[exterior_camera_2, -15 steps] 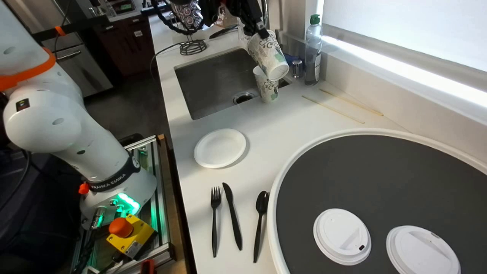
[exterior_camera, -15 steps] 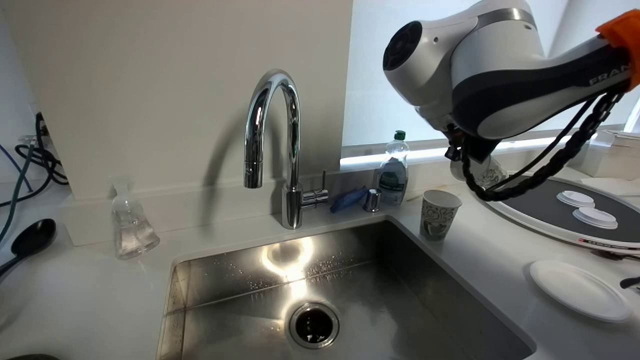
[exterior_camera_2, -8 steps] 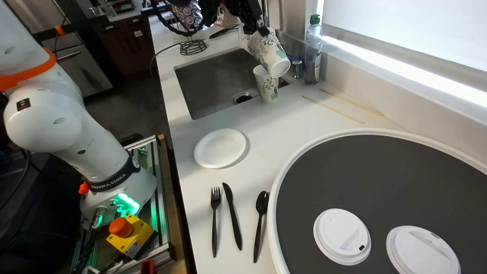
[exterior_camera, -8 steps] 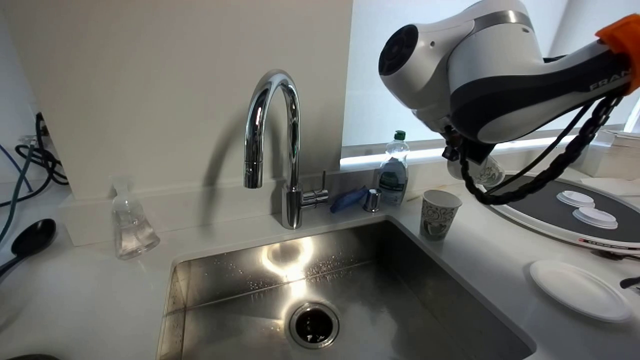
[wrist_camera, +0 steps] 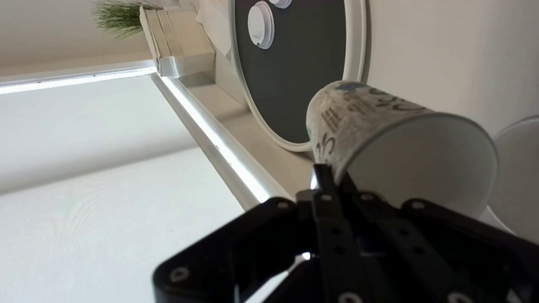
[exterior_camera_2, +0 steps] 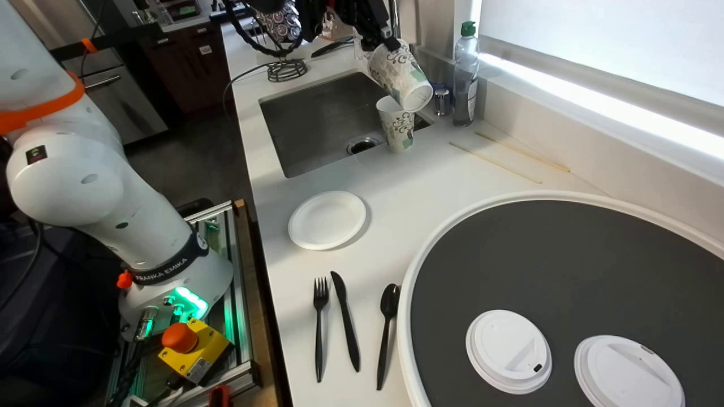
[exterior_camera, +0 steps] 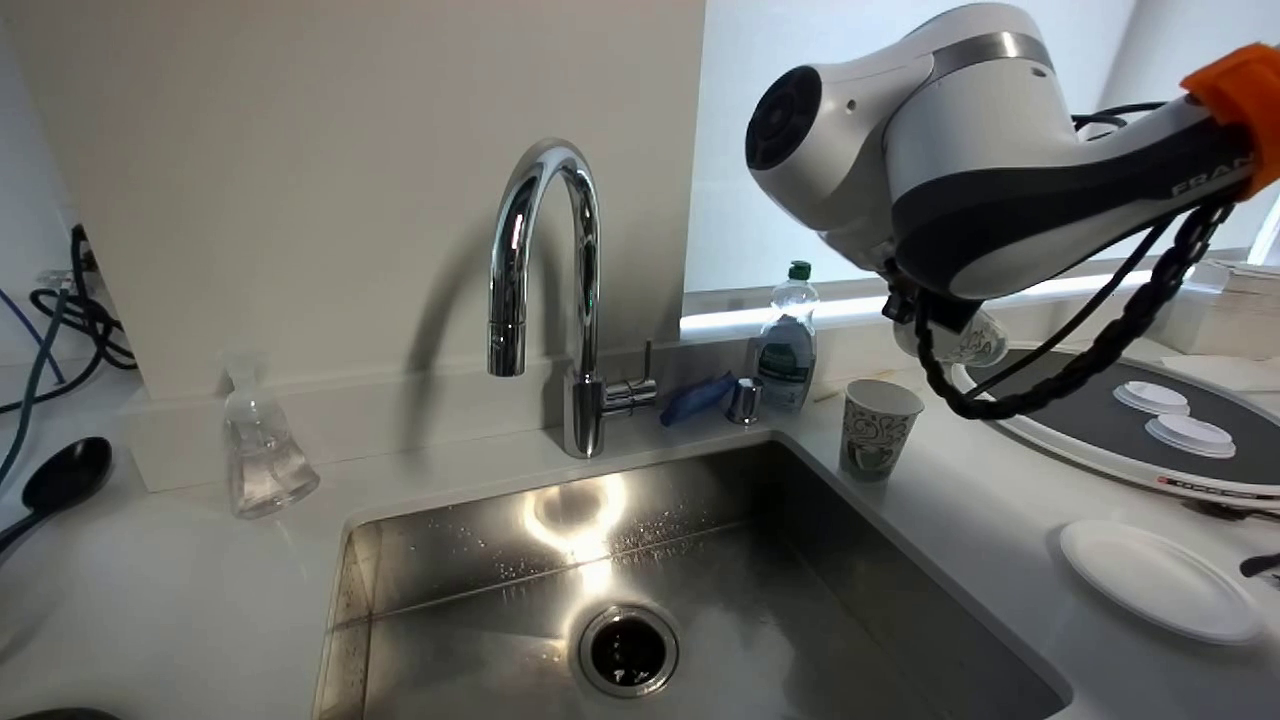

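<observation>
Holding a patterned paper coffee cup [exterior_camera_2: 396, 76] by the rim in narrowed jaws, tipped onto its side, well off the tabletop [exterior_camera_2: 418, 181]. Raised close above a matching upright cup [exterior_camera_2: 399, 135] beside the sink [exterior_camera_2: 317, 121]; near a dish-soap bottle [exterior_camera_2: 465, 85], well apart from a paper plate [exterior_camera_2: 327, 220] and two white lids [exterior_camera_2: 503, 345] on a round board [exterior_camera_2: 565, 254]. Seemingly midway by these views: gripped, lifted and tilted, but not yet righted or let go.
</observation>
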Tool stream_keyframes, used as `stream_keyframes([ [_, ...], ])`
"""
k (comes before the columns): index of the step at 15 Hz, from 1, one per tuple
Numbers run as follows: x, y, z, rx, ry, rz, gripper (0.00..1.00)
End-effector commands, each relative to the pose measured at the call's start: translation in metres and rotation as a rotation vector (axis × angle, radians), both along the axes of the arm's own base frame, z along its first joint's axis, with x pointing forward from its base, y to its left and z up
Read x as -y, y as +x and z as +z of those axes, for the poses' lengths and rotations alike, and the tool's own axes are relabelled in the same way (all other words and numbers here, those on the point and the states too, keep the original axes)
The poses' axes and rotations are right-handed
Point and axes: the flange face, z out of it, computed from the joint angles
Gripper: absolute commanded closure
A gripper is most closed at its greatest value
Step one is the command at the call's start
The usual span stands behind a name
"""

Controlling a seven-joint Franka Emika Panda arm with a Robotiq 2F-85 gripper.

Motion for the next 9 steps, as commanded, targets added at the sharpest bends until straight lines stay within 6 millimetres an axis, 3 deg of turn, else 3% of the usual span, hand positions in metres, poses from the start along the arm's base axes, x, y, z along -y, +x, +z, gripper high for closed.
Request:
stream_keyframes([
  [1,-0.0059,0.0025,-0.0003,-0.011,-0.049,0.007,0.99],
  [9,-0.0146,0.004,-0.0046,-0.018,-0.075,0.036,0.99],
])
